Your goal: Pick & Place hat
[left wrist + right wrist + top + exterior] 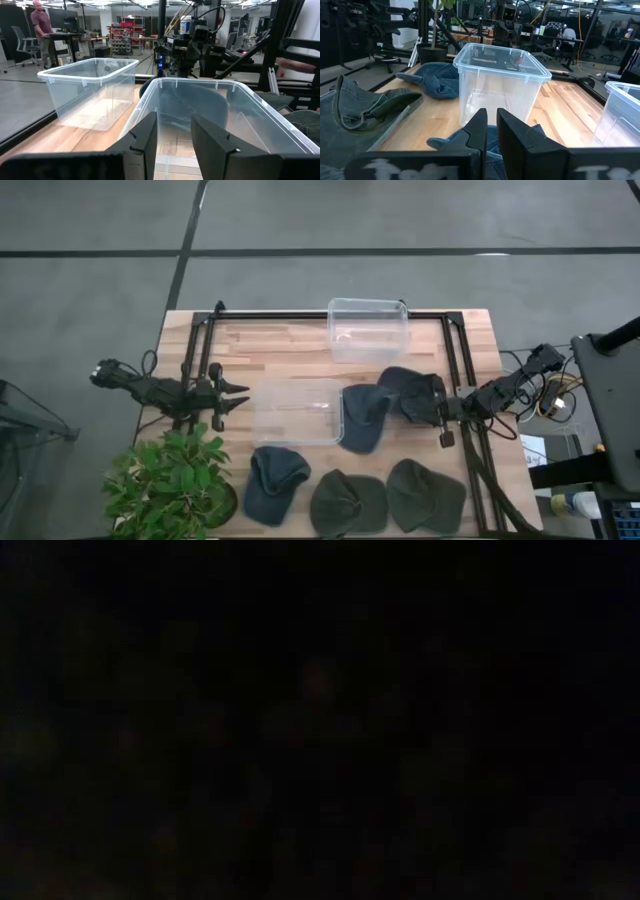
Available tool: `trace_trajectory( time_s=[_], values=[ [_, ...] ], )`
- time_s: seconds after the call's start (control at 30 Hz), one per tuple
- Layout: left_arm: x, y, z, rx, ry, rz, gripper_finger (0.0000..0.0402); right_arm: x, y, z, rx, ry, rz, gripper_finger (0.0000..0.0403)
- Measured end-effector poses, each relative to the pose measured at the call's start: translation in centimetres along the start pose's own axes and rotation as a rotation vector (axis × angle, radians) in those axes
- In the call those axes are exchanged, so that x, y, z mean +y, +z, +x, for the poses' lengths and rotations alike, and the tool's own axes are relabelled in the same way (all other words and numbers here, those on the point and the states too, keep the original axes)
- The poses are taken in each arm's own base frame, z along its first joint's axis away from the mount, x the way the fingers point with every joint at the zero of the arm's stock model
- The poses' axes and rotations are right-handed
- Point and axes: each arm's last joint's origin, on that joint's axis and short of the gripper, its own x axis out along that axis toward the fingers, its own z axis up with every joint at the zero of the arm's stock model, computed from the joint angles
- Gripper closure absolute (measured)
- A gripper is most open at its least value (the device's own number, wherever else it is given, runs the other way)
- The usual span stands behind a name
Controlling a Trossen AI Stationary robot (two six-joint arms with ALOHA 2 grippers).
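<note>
Wooden table (300,340) seen from above, carrying two clear bins and five hats. Far bin (368,328) at the back edge, middle bin (297,412) near the centre, both without lids. Left gripper (235,395) low over the left side of the table, just beside the middle bin's left wall, fingers (145,140) partly open with nothing between them; through its wrist camera, the middle bin straight ahead and the far bin off to one side. Right gripper (432,410) on the right side of the table, reaching in over a dark hat (413,392), fingers (479,132) drawn almost together with only a thin slit left. Navy hat (362,418) touching the middle bin's right wall and lying directly under those fingertips in the right wrist view; hard to say whether any cloth is pinched, since the tips hide the contact. Along the front edge, well apart from both grippers: blue hat (275,483), then green hat (348,502), then second green hat (427,495), all flat on the wood. Potted plant (170,485) at the front left corner, just beside the blue hat. Low view wholly dark, nothing readable there.
</note>
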Motion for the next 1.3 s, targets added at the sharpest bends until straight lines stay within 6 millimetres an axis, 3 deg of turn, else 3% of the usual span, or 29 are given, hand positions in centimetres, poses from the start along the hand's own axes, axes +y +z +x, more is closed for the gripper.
trace_trajectory(
  time_s=[1.07,1.3],
  values=[
    [0.0,0.0,0.0,0.0,-0.002,0.0,0.029,0.0,0.1,0.0,-0.011,-0.001,0.007,0.0365],
    [0.0,0.0,0.0,0.0,0.001,0.0,0.029,-0.3,2.7,-0.4,-0.261,-0.003,0.184,0.0364]
  ],
)
